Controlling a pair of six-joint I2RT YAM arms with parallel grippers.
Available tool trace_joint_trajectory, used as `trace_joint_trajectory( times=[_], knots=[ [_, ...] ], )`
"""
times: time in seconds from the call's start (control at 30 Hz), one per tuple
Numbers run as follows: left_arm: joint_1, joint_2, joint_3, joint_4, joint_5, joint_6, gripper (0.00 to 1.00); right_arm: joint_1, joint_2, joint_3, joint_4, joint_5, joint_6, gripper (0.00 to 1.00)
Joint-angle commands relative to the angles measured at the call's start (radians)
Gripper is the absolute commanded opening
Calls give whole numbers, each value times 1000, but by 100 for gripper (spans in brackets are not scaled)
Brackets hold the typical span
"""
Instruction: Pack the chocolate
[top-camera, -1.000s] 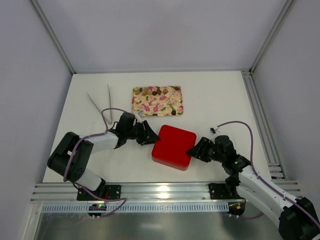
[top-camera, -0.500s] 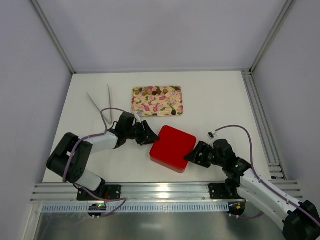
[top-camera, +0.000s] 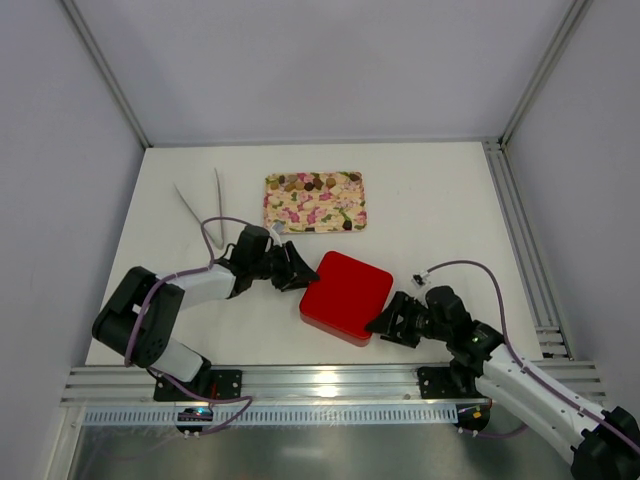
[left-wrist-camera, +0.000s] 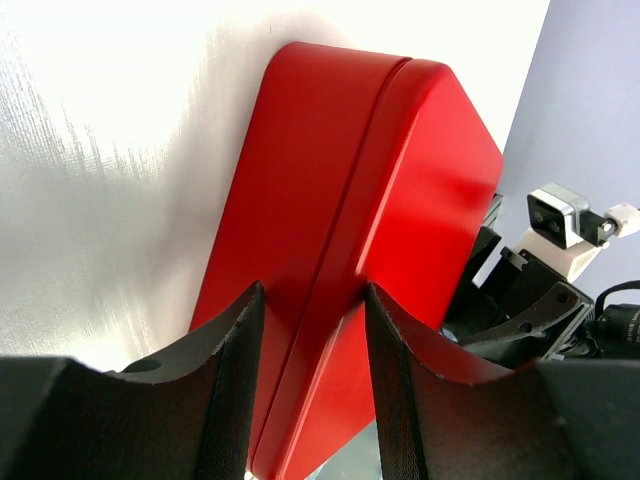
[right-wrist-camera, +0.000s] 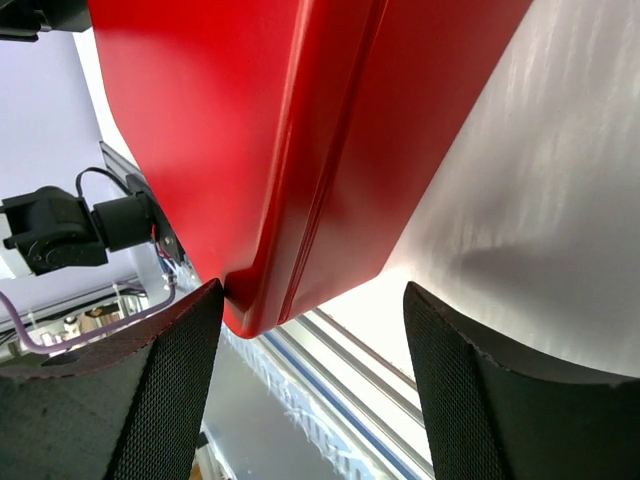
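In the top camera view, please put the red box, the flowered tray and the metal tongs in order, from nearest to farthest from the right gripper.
1. red box: directly at the fingertips of the right gripper, on its left side.
2. flowered tray: farther back, near the middle of the table.
3. tongs: farthest, at the back left, beyond the left arm.

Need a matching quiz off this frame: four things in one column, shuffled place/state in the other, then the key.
Things
1 red box
2 flowered tray
3 tongs
4 right gripper

Place or state
A open, at the box's near right corner
B lid on, left gripper at its left side
C lying left of the tray
D chocolate along its far edge

Pairs: 1-B, 2-D, 3-C, 4-A
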Motion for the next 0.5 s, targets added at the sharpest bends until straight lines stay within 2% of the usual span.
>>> trace_joint_trajectory(
  times=[0.0,0.27,0.33,0.47],
  knots=[
    [-3,33,-59,-201,-139,43,42,25,15,-48,-71,21,29,72],
    [-6,36,-70,-187,-142,31,42,121,67,-92,71,76,132,68],
    [-7,35,-76,-187,-145,28,42,126,90,-114,108,79,150,62],
    [-15,33,-86,-187,-151,23,42,126,104,-143,108,114,161,56]
  ],
)
